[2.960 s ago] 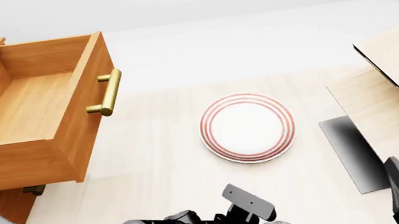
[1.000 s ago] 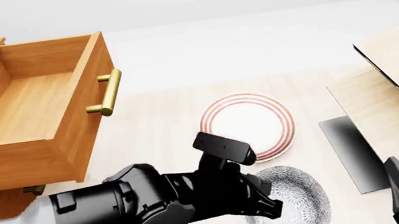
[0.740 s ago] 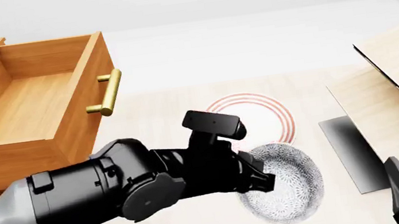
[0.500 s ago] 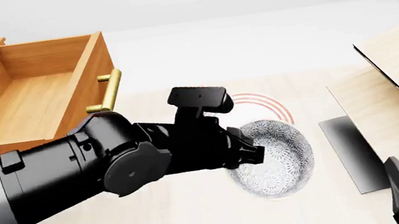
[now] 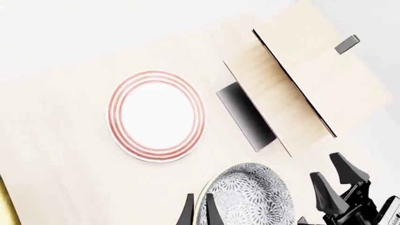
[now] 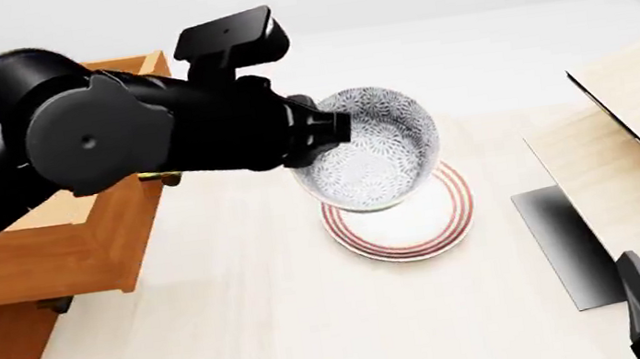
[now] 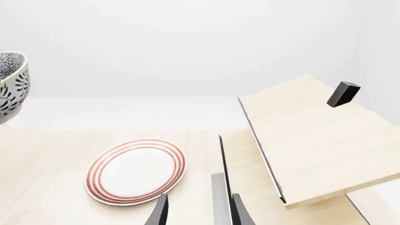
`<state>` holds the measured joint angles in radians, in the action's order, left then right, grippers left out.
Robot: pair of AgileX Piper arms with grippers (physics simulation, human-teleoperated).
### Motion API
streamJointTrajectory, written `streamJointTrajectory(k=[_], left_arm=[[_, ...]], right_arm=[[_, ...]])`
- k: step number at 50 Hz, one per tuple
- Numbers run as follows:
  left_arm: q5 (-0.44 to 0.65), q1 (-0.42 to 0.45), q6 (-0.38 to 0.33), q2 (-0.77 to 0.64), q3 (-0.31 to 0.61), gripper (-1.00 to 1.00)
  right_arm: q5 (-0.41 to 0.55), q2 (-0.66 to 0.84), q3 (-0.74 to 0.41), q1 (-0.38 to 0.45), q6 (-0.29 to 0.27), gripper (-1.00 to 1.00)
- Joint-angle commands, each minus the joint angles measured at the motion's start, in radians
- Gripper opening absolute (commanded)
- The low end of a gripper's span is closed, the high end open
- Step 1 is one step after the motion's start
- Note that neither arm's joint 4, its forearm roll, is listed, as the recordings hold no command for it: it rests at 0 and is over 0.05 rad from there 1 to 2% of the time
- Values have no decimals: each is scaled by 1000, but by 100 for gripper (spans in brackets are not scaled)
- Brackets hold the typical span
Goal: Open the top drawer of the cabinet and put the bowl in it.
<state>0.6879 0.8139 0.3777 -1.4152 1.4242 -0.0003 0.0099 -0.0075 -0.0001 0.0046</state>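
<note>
Left gripper (image 6: 332,130): my fingers closed on the bowl (image 6: 371,147) rim.
Advice: carry it level over the open top drawer (image 6: 93,242), then lower.

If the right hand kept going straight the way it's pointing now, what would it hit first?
Probably the pale wooden box. In the right wrist view the right hand points forward along the table, with the box's near edge straight ahead and the red-ringed plate off to one side. Depth is hard to judge, so it might only graze the edge.
</note>
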Motion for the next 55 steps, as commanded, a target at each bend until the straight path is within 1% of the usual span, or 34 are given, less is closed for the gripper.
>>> streamJointTrajectory(k=[1, 2, 3, 4, 6, 7, 9, 13, 14, 19, 21, 22, 23, 24, 25, 26, 27, 29, 31, 35, 36, 37, 38, 39, 40, 43, 48, 51, 53, 55], left_arm=[[102, -63, -22, 14, 119, -100], [123, -83, -34, 20, 144, -100], [124, -83, -34, 20, 145, -100], [151, -95, -40, 16, 181, -100], [165, -104, -50, 13, 198, -100], [198, -119, -65, 11, 244, -100], [226, -127, -71, 6, 290, -100], [298, -173, -97, -16, 406, -100], [313, -171, -99, -27, 431, -100], [379, -229, -121, -49, 519, -100], [393, -230, -112, -53, 542, -100], [401, -240, -119, -52, 548, -100], [416, -264, -144, -49, 559, -100], [427, -268, -149, -56, 560, -100], [422, -274, -130, -51, 556, -100], [432, -288, -151, -53, 559, -100], [433, -280, -140, -56, 567, -100], [445, -307, -154, -50, 568, -100], [453, -314, -147, -51, 575, -100], [482, -354, -162, -44, 599, -100], [490, -352, -159, -47, 611, -100], [494, -361, -156, -44, 614, -100], [505, -384, -176, -40, 617, -100], [511, -383, -164, -42, 625, -100], [518, -406, -175, -36, 627, -100], [528, -427, -181, -32, 632, -100], [531, -471, -186, -12, 614, -100], [530, -505, -168, 8, 597, -100], [529, -511, -169, 12, 595, -100], [529, -536, -163, 25, 579, -100]], right_arm=[[0, -2, 2, 0, -1, 100], [0, -2, 2, 0, -1, 100], [0, -2, 2, 0, -1, 100], [0, -2, 2, 0, -1, 100], [0, -2, 2, 0, -1, 100], [0, -2, 2, 0, -1, 100], [0, -2, 2, 0, -1, 100], [0, -2, 2, 0, -1, 100], [0, -2, 2, 0, -1, 100], [0, -2, 2, 0, -1, 100], [0, -2, 2, 0, -1, 100], [0, -2, 2, 0, -1, 100], [0, -2, 2, 0, -1, 100], [0, -2, 2, 0, -1, 100], [0, -2, 2, 0, -1, 100], [0, -2, 2, 0, -2, 100], [0, -2, 2, 0, -1, 100], [0, -2, 2, 0, -1, 100], [0, -2, 2, 0, -1, 100], [0, -2, 2, 0, -1, 100], [0, -2, 2, 0, -1, 100], [0, -2, 2, 0, -1, 100], [0, -2, 2, 0, -1, 100], [0, -2, 2, 0, -1, 100], [0, -2, 2, 0, -1, 100], [0, -2, 2, 0, -1, 100], [0, -2, 2, 0, -1, 100], [0, -2, 2, 0, -1, 100], [0, -2, 2, 0, -1, 100], [0, -2, 2, 0, -1, 100]])
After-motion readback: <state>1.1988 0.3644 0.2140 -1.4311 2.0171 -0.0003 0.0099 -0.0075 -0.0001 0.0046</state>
